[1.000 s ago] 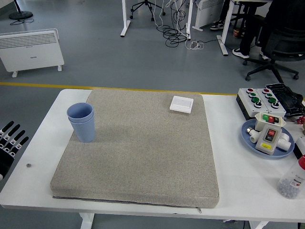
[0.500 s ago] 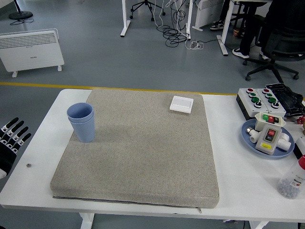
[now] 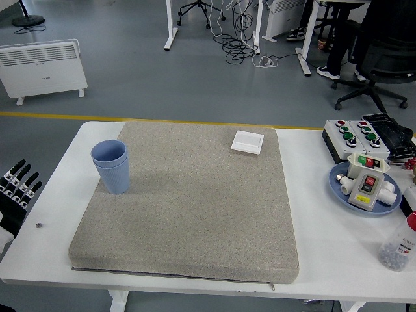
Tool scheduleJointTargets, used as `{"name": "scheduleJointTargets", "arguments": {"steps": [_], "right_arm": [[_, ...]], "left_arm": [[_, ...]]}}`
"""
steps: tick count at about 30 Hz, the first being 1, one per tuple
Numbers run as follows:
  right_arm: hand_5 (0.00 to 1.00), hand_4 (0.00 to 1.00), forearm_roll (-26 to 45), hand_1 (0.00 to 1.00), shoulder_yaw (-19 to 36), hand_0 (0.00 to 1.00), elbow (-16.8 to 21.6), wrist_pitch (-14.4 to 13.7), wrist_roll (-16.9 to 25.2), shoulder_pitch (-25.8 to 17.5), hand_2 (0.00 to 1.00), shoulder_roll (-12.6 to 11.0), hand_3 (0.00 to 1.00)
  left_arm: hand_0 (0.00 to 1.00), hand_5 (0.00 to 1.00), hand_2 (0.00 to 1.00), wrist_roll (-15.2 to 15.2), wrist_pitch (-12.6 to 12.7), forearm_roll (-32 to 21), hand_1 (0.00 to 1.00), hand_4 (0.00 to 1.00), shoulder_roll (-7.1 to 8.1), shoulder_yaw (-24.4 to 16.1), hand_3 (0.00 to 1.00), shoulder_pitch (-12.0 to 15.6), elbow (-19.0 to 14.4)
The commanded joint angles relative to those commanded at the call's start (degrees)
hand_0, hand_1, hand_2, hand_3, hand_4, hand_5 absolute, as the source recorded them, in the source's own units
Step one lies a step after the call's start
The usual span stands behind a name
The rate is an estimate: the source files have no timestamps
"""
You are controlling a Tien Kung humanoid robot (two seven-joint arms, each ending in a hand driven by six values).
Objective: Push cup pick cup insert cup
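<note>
Two light blue cups (image 3: 112, 166) stand nested, one inside the other, upright on the left part of the grey mat (image 3: 195, 214). My left hand (image 3: 14, 192) is at the picture's left edge, beside the table's left end and well left of the cups. Its black fingers with white joints are spread and hold nothing. The right arm does not show.
A small white square box (image 3: 247, 142) lies at the mat's far edge. At the right stand two button boxes (image 3: 356, 135), a blue plate (image 3: 339, 190) carrying a switch unit, and a clear jar with a red lid (image 3: 400, 244). A small screw (image 3: 39, 225) lies on the table near the left edge.
My left hand has barely moved. The cups have not moved.
</note>
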Motion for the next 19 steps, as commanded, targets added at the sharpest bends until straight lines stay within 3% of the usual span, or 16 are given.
{"name": "scheduleJointTargets", "arguments": {"steps": [1,2,5,8,19], "right_arm": [[0.596,0.120,0.00,0.619,0.00,0.751,0.00,0.00,0.02,0.00,0.593,-0.01,0.585],[0.596,0.120,0.00,0.619,0.00,0.751,0.00,0.01,0.03,-0.01,0.593,-0.01,0.585],[0.596,0.120,-0.14,0.619,0.08,0.751,0.00,0.02,0.06,0.04,0.593,-0.04,0.585],[0.597,0.120,-0.14,0.619,0.12,0.751,0.00,0.01,0.10,0.07,0.593,-0.03,0.585],[0.595,0.121,-0.14,0.619,0.25,0.751,0.00,-0.06,0.13,0.13,0.593,0.00,0.585]], "left_arm": [[0.921,0.998,0.963,0.41,-0.10,0.16,0.913,0.669,-0.02,-0.01,0.859,-0.03,0.06],[0.998,0.998,0.998,0.78,-0.17,0.31,0.994,0.685,-0.04,-0.02,0.963,-0.05,0.09],[0.998,0.998,0.998,3.36,-0.48,1.28,0.994,0.685,-0.05,0.07,0.963,-0.22,0.07],[0.998,0.998,0.998,3.73,-0.46,1.64,0.993,0.708,-0.15,0.25,0.998,-0.30,0.02],[0.998,0.998,0.998,-1.17,-0.48,-0.95,0.990,0.695,-0.23,0.13,0.992,-0.47,0.32]]}}
